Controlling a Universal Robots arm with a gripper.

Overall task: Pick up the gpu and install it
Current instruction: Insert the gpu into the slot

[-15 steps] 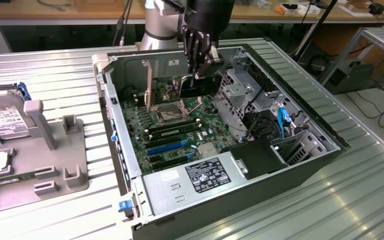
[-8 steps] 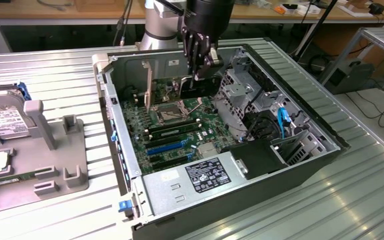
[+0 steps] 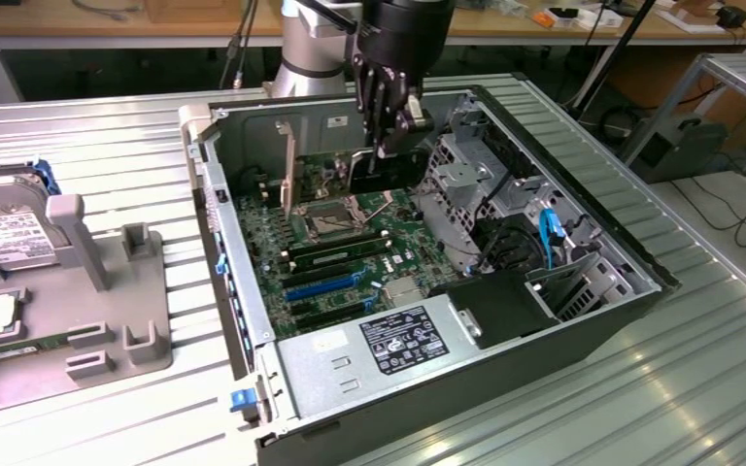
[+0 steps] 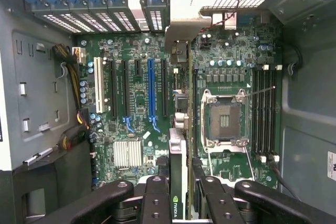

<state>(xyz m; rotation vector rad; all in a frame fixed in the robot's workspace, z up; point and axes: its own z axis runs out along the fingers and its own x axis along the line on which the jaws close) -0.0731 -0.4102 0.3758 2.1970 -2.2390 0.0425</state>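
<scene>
Gpu (image 4: 177, 182): held edge-on between closed fingers (image 4: 156, 198) of gripper (image 4: 178, 203), low over motherboard (image 4: 136, 103) beside its empty CPU socket (image 4: 224, 121); risk judged: slight tilt or slot misalignment would jam the card's edge against neighbouring components.

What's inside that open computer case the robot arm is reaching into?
Inside the computer case: a green motherboard with an empty processor socket, and the gpu held on edge by the gripper. The board beneath the card is only partly hidden.

gpu (image 4: 177, 182) edge — Nvidia logo | other labels — unreadable
</scene>
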